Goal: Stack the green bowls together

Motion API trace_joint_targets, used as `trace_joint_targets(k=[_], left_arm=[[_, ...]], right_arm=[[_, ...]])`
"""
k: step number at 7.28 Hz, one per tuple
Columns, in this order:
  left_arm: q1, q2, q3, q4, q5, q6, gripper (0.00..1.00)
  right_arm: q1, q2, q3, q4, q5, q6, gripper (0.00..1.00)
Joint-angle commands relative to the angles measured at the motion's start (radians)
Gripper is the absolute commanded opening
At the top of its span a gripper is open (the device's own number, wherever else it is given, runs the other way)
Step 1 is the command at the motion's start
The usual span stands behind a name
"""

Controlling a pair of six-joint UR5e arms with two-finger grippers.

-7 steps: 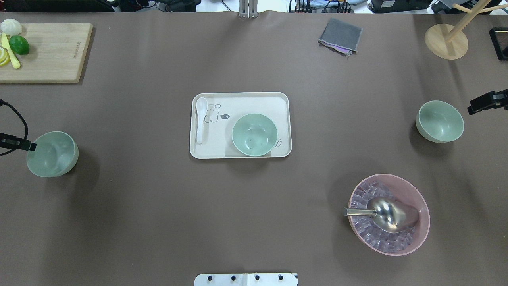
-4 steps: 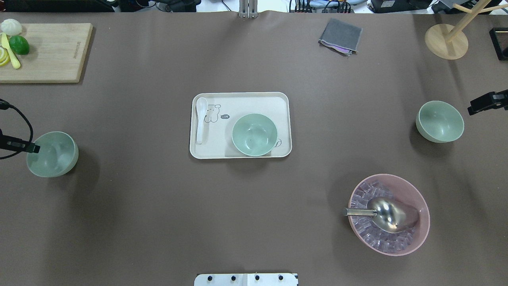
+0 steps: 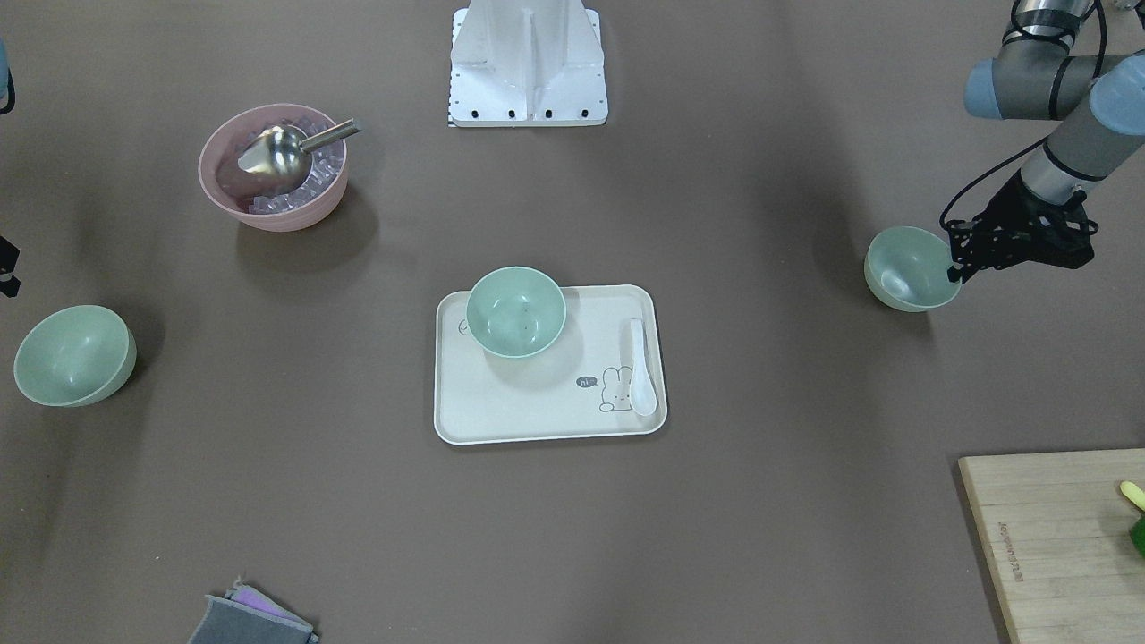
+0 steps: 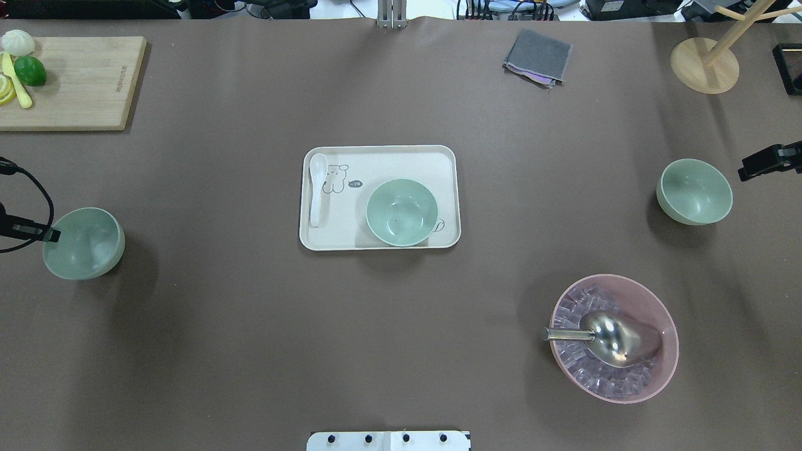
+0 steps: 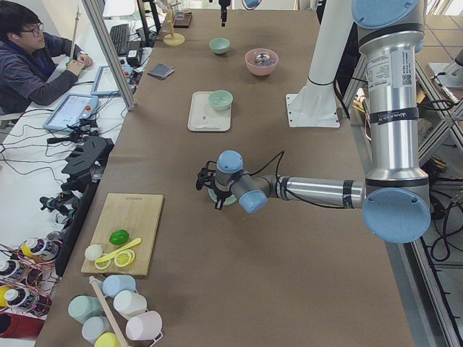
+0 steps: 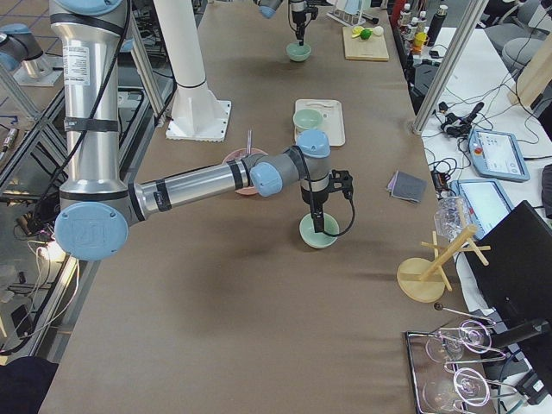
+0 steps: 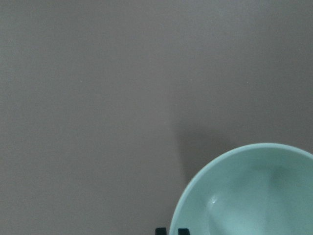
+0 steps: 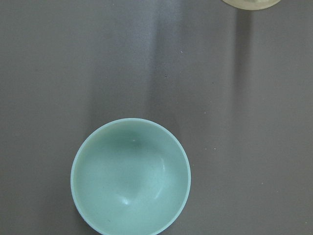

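Three pale green bowls stand upright and apart. The left bowl (image 4: 83, 243) is at the table's left. The middle bowl (image 4: 401, 212) sits on the cream tray (image 4: 388, 160). The right bowl (image 4: 694, 191) is at the table's right. My left gripper (image 4: 53, 235) is at the left bowl's outer rim. In the left wrist view its fingertips (image 7: 183, 230) stand close together, one on each side of the rim (image 7: 234, 152). My right gripper (image 4: 745, 172) hovers over the right bowl (image 8: 130, 177). Its fingers do not show clearly, so I cannot tell whether it is open.
A pink bowl (image 4: 664, 369) with ice cubes and a metal scoop (image 4: 617, 338) stands front right. A white spoon (image 4: 316, 188) lies on the tray. A cutting board (image 4: 81, 81) with fruit is far left, a grey cloth (image 4: 537, 56) and a wooden stand (image 4: 705, 66) far right.
My left gripper has edged a little right and down onto the left bowl's rim, and that bowl has shifted very slightly right. The right arm and the other bowls have not moved.
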Motion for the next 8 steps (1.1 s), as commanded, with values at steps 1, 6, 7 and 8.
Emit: trace_joint_targets(k=[1, 6, 7, 8], left_arm=[[0.0, 0.0, 0.001, 0.0, -0.001, 0.0, 0.18], [-0.001, -0.092, -0.013, 0.014, -0.079, -0.007, 0.0], [-0.001, -0.138, -0.025, 0.049, -0.088, -0.026, 0.0], [-0.001, -0.208, -0.069, 0.148, -0.088, -0.084, 0.0]], right_arm=[[0.0, 0.0, 0.0, 0.0, 0.0, 0.0, 0.99], [-0.002, -0.037, -0.001, 0.072, 0.002, -0.004, 1.0], [-0.003, -0.057, -0.001, 0.086, 0.003, -0.003, 1.0], [-0.003, -0.06, -0.003, 0.086, 0.003, -0.001, 1.0]])
